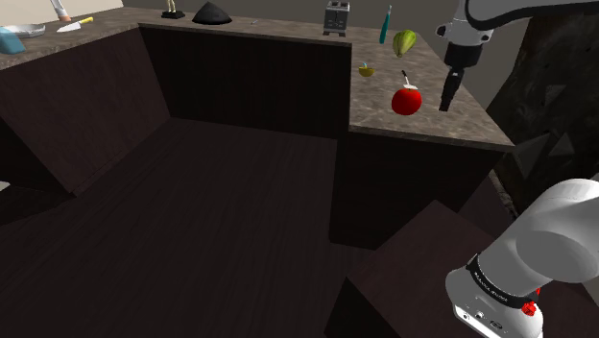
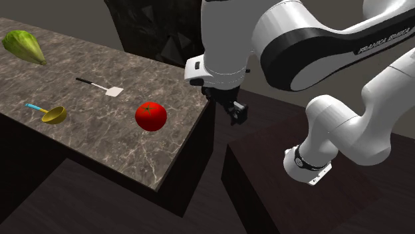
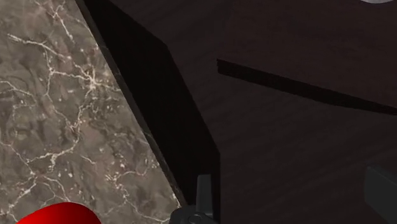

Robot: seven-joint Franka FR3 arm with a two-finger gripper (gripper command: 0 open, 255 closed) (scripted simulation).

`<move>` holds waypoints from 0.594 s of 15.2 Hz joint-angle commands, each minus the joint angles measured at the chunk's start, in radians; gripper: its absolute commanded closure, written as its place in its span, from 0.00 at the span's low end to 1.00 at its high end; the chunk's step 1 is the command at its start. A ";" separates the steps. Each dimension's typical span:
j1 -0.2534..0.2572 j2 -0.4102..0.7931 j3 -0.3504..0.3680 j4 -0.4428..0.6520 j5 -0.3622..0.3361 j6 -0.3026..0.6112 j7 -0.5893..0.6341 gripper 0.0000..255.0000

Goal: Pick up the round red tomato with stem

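The tomato [image 2: 151,116] is red, the counter [image 2: 100,143] brown with white veins.

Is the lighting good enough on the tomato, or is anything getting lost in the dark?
Shoulder view: the tomato and the gripper read clearly against the lit marble countertop, while the floor below is dim. Second exterior view: the countertop is evenly lit, with no glare. Wrist view: the marble veins are well lit and the tomato's edge is bright, but the floor beside it is murky.

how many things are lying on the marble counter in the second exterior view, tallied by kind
produce: 2 (red tomato, green leafy vegetable)
utensils: 2 (spatula, yellow ladle with a blue handle)
total: 4
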 commanded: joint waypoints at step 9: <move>0.034 0.363 -0.198 0.302 0.048 0.100 -0.441 0.00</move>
